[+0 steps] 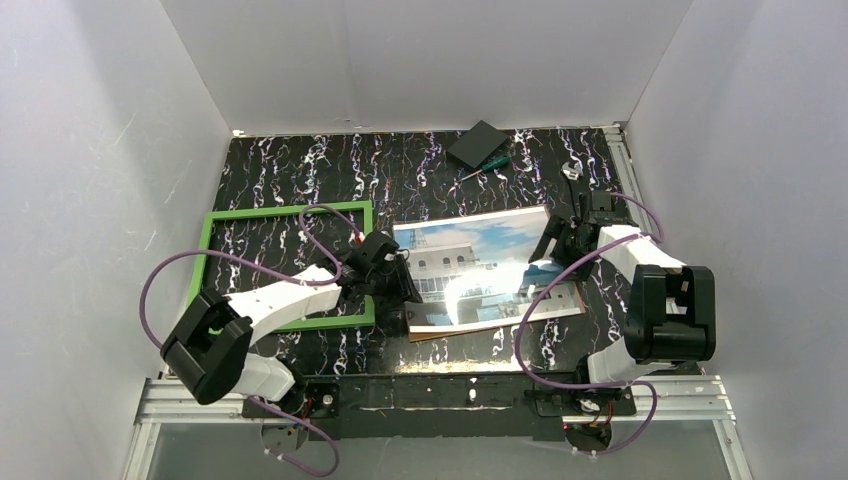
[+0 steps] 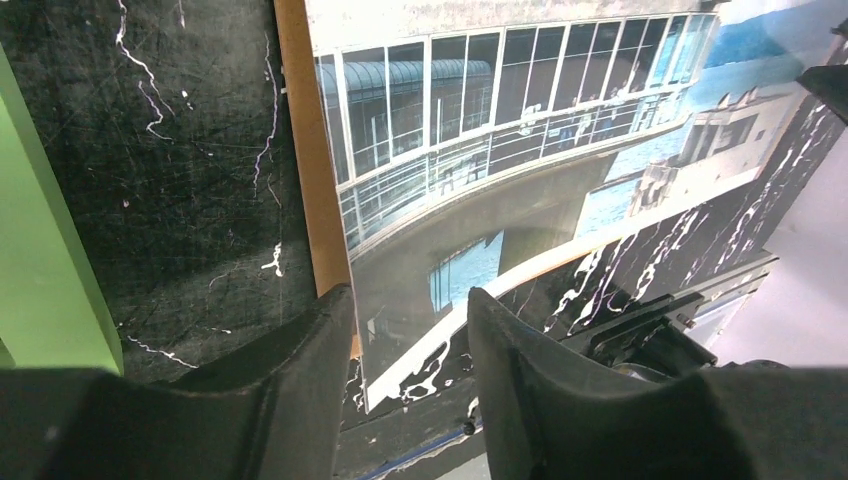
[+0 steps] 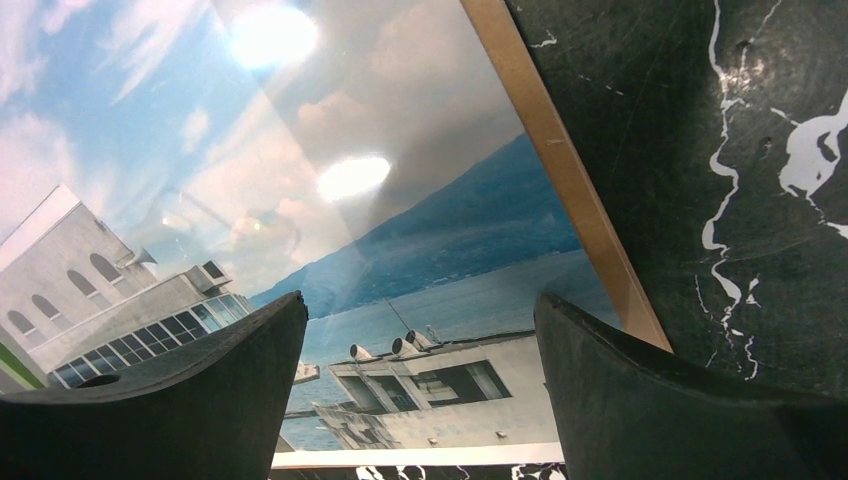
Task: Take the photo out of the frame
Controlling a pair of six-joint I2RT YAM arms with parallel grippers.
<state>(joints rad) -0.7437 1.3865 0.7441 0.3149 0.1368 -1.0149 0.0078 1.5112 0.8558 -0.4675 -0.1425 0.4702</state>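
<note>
The photo (image 1: 480, 265) lies on a brown board (image 2: 310, 180) just right of the green frame (image 1: 290, 209). A black box (image 1: 476, 143) and a screwdriver (image 1: 492, 162) sit behind. The left gripper (image 2: 410, 300) has its 2 fingers apart astride the photo's left edge. The right gripper (image 3: 420, 300) gapes wide over the photo's right edge. Glare whitens the print's middle.

Overhead glare whitens the photo (image 1: 480, 262) (otherwise sharp).

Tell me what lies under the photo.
A brown backing board lies under the photo; only narrow strips show along its edges. The rest of the board, and anything else beneath, is hidden by the photo.
</note>
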